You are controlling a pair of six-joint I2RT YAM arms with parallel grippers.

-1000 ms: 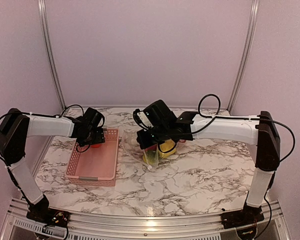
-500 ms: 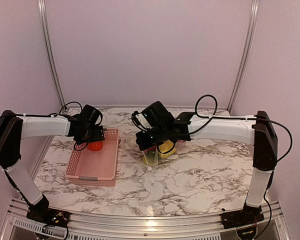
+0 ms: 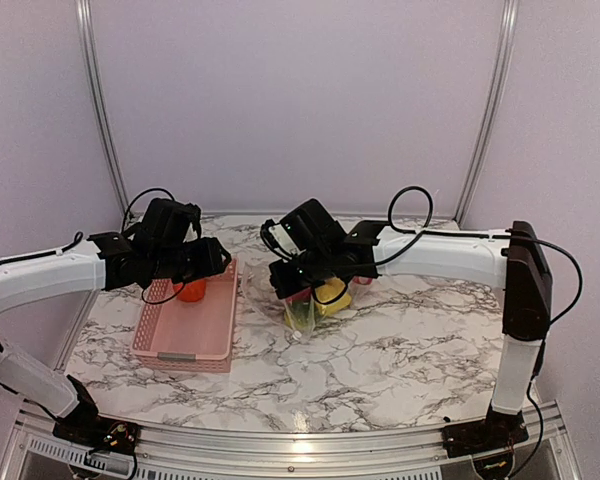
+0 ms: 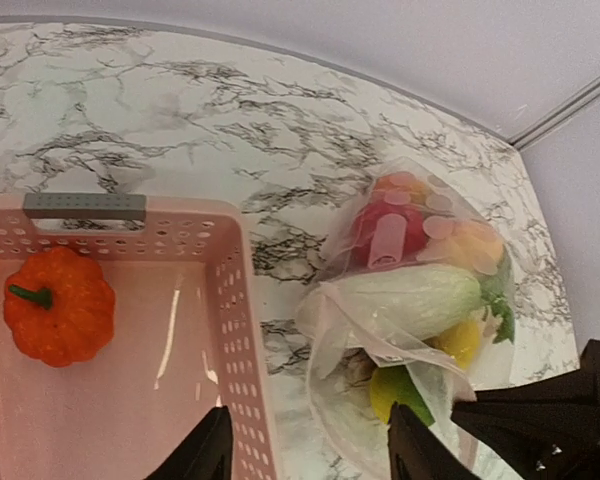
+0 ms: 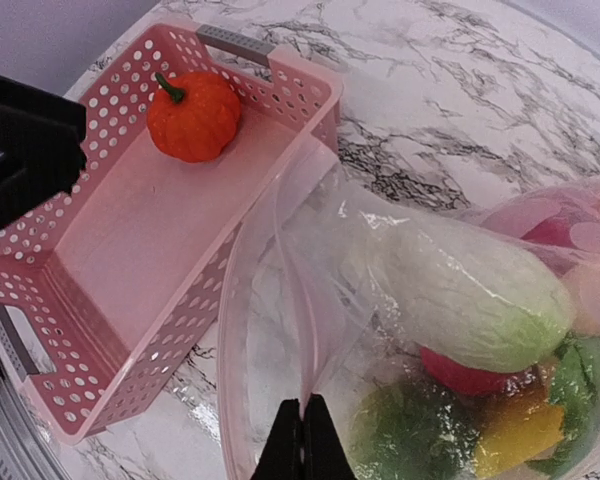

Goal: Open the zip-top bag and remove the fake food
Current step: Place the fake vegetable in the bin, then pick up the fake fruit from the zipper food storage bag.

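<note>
The clear zip-top bag [image 3: 308, 303] lies on the marble table just right of the pink basket [image 3: 184, 332], its mouth gaping toward the basket. My right gripper [image 5: 304, 440] is shut on a fold of the bag's [image 5: 280, 270] upper edge, holding it up. Inside the bag [image 4: 380, 340] lie fake food pieces: a whitish-green vegetable [image 4: 410, 297], a red piece [image 4: 385, 230], a yellow one [image 4: 462, 340] and a green one [image 4: 395, 390]. An orange pumpkin [image 4: 58, 307] rests in the basket's far end. My left gripper [image 4: 305, 452] hangs open and holds nothing, above the basket's right wall and the bag's mouth.
The basket [image 4: 242, 330] holds only the pumpkin [image 5: 193, 116]; its grey handle [image 4: 84, 206] is at the far end. The right arm's black wrist [image 3: 315, 245] hangs over the bag. Bare marble table [image 3: 400, 350] spreads in front and to the right.
The left gripper has risen away from the orange pumpkin in the basket and swung right toward the bag, its jaws narrowing somewhat. The right gripper has kept its hold on the bag.
</note>
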